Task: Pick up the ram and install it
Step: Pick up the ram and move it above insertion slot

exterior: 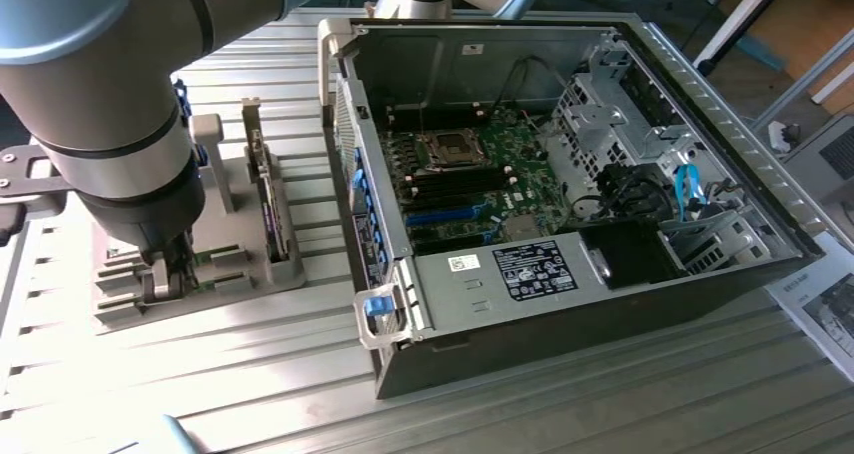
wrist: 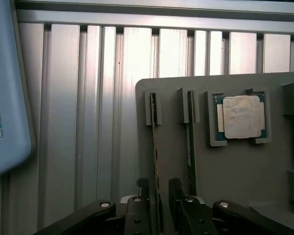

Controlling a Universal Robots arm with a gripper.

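Ram (wrist: 154, 147) stands on edge in its slot of the grey holder (wrist: 225, 171), and we see it between the fingers of our pincer (wrist: 158, 203), which is spread partway to either side. Its twin (wrist: 189, 142) stands just beside the pincer, the processor chip (wrist: 241, 116) beyond.

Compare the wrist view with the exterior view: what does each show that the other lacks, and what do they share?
Wrist view: a silver processor chip, and the ram between the open gripper's fingers, a second stick beside it. Exterior view: the open computer case and its motherboard. Both: the gripper, the grey holder, the slatted table.
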